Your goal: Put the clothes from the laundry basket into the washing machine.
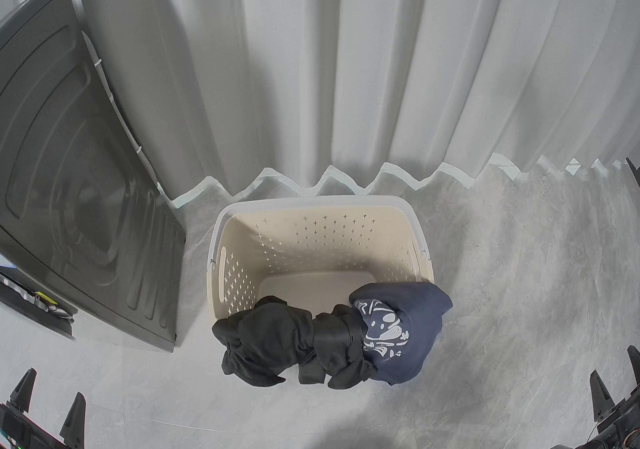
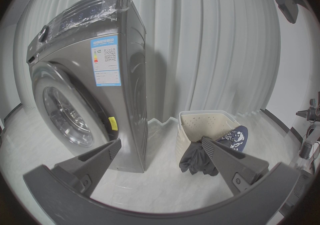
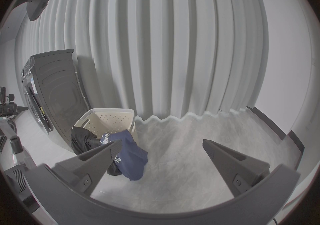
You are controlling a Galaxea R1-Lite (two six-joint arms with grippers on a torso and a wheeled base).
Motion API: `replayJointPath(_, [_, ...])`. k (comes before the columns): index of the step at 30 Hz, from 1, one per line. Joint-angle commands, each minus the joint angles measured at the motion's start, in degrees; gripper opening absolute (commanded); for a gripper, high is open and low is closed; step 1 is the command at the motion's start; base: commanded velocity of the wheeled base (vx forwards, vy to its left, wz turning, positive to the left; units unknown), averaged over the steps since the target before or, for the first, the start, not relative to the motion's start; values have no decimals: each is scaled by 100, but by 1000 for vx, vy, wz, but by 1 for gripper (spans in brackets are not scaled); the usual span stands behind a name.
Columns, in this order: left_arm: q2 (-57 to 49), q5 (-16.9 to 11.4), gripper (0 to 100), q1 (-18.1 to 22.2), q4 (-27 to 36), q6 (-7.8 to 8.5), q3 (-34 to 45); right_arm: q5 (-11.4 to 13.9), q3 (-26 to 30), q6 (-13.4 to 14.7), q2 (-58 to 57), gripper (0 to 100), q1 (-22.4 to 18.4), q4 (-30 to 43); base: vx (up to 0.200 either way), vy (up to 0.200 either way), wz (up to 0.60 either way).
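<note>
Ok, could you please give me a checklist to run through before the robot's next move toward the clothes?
1. Left gripper open and empty: ok.
2. Right gripper open and empty: ok.
3. Clothes exposed for a grasp: ok. The black garment and the navy garment hang over the near rim of the laundry basket.
4. Washing machine door open for loading: ok. It stands open in the left wrist view.
5. Nothing else left inside the basket: cannot tell. The visible bottom looks bare, but the draped garments hide the near part.
</note>
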Motion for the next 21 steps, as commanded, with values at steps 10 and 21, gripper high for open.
replayJointPath(10, [-57, 11, 100, 3, 2, -3, 84, 32, 101, -2, -17, 100, 0, 0, -180, 0, 0])
replayJointPath(21, [-57, 11, 100, 3, 2, -3, 84, 32, 101, -2, -17, 100, 0, 0, 0, 36, 0])
